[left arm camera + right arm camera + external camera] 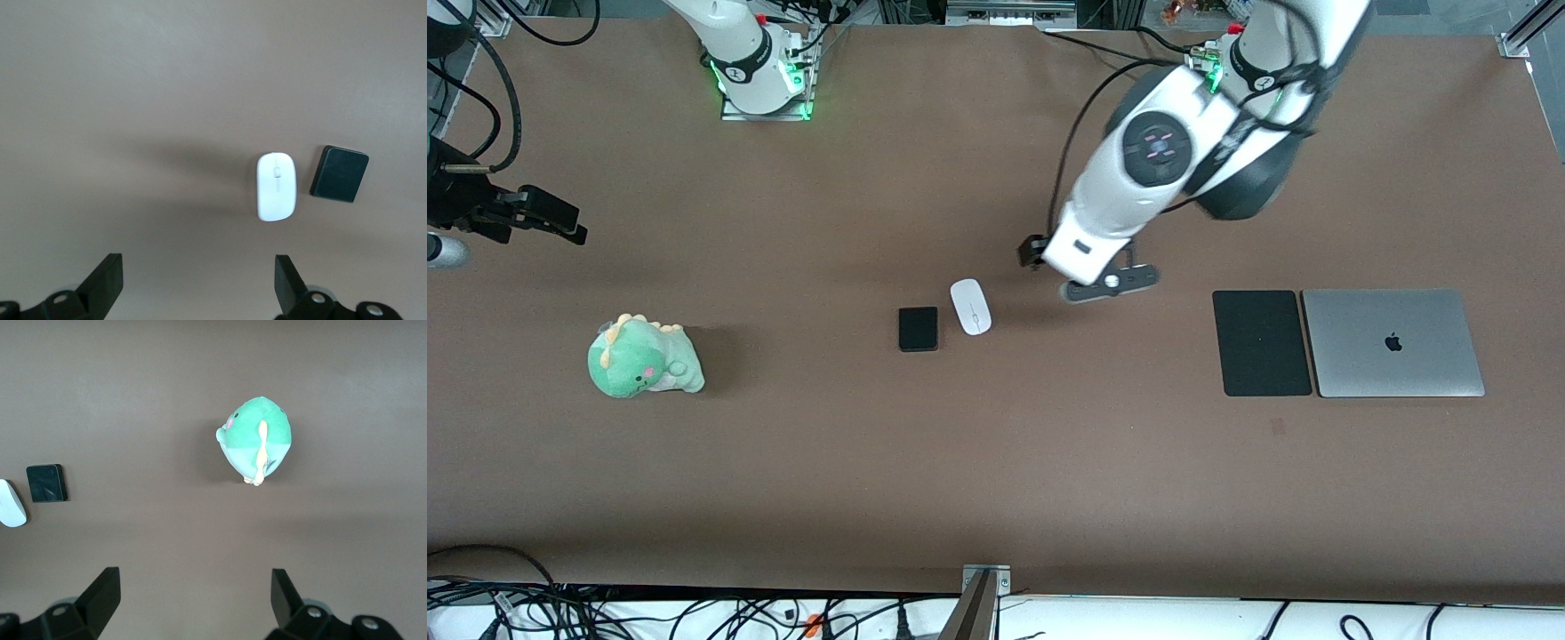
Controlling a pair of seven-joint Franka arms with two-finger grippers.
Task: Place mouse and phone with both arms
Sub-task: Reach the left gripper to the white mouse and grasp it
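Note:
The white oval mouse (970,306) lies on the brown table near its middle. The small black phone (918,329) lies right beside it, toward the right arm's end. Both also show in the left wrist view, the mouse (275,186) and the phone (339,174). My left gripper (1042,258) hangs open and empty over bare table just beside the mouse, toward the left arm's end; its fingers (108,279) stand wide apart. My right gripper (569,224) is open and empty over bare table at the right arm's end. Its wrist view shows the phone (47,483) and part of the mouse (10,503).
A green plush dinosaur (643,357) sits toward the right arm's end and shows in the right wrist view (257,439). A large flat black mouse pad (1261,342) and a closed silver laptop (1392,342) lie side by side toward the left arm's end.

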